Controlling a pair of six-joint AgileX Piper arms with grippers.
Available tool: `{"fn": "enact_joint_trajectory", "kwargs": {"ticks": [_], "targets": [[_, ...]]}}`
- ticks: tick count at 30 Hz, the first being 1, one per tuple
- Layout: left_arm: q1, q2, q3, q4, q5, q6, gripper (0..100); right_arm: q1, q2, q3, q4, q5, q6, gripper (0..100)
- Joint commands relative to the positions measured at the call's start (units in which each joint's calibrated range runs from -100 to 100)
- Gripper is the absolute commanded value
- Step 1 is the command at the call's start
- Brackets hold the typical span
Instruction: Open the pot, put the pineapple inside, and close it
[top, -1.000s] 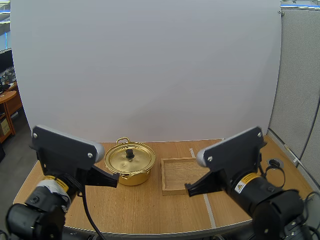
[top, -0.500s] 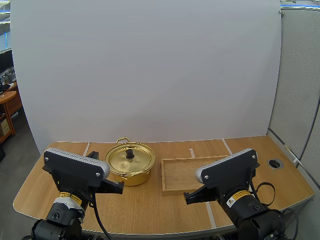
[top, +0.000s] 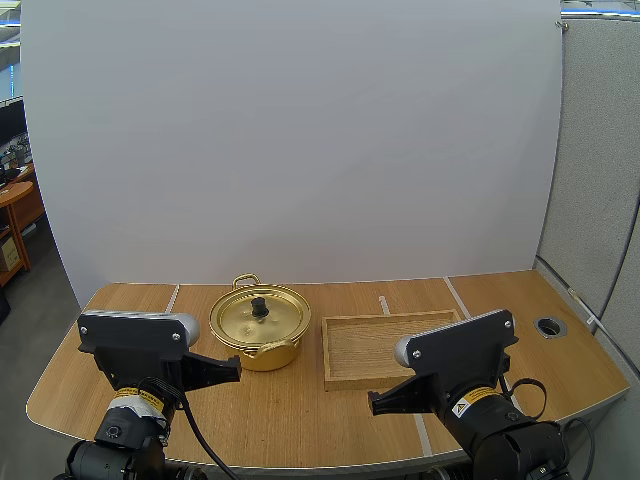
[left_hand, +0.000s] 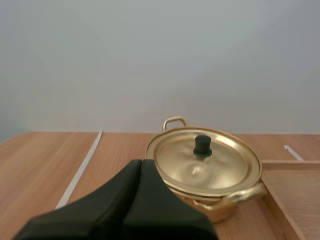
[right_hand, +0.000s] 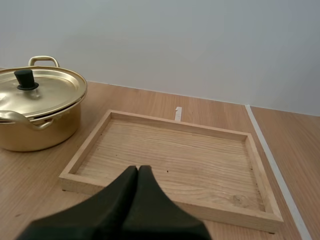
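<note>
first, with my left gripper (top: 236, 368) and right gripper (top: 373, 400) both closed on nothing, the left should stay clear of the lid knob (top: 259, 306) on the pot (top: 270, 355) beside the tray (top: 331, 352).

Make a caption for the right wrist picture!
Shut right gripper points at the wooden tray beside the lidded gold pot.
</note>
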Motion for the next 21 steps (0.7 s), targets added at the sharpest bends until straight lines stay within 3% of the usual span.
{"fn": "enact_joint_trajectory", "kwargs": {"ticks": [1,21], "targets": [[0.23,-0.3,0.1,0.2,6.2,-0.5,0,-0.3,-0.3,0.2,0.2,0.3,-0.1,0],[0.23,-0.3,0.1,0.2,5.7,-0.9,0,-0.3,-0.3,0.2,0.2,0.6,-0.1,0]]}}
